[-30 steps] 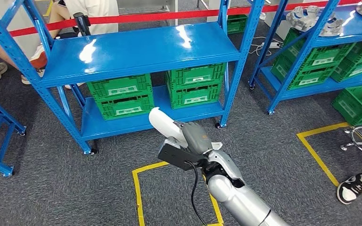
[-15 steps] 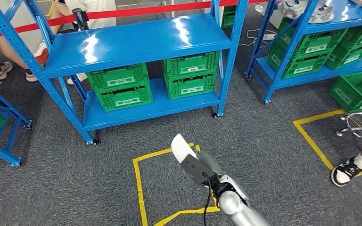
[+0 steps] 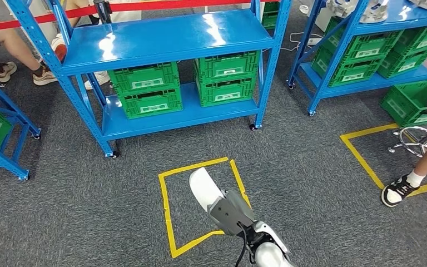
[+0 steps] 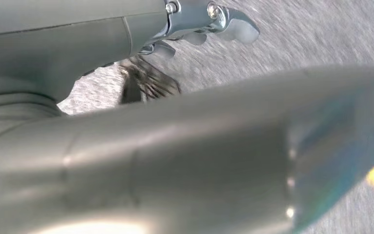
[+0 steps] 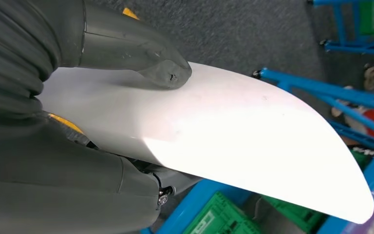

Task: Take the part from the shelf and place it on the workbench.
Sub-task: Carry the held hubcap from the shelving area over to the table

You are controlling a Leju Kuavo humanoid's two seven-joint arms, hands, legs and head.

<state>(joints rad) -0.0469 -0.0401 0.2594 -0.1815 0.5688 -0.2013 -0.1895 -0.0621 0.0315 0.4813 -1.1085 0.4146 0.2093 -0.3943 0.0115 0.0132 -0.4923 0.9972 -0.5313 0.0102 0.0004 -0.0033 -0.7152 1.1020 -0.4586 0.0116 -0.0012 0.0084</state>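
Shelving (image 3: 167, 41) in blue stands ahead with green crates (image 3: 147, 95) on its lower level. The right hand (image 3: 231, 214) grips the white curved part (image 3: 204, 189), thumb (image 5: 141, 51) pressed on its top face, holding it low over the yellow tape square (image 3: 167, 211) on the grey carpet. The left hand (image 4: 78, 53) hangs above the floor; whether its fingers are curled or spread I cannot tell. A person's leg and shoe (image 3: 397, 189) stand off to the right
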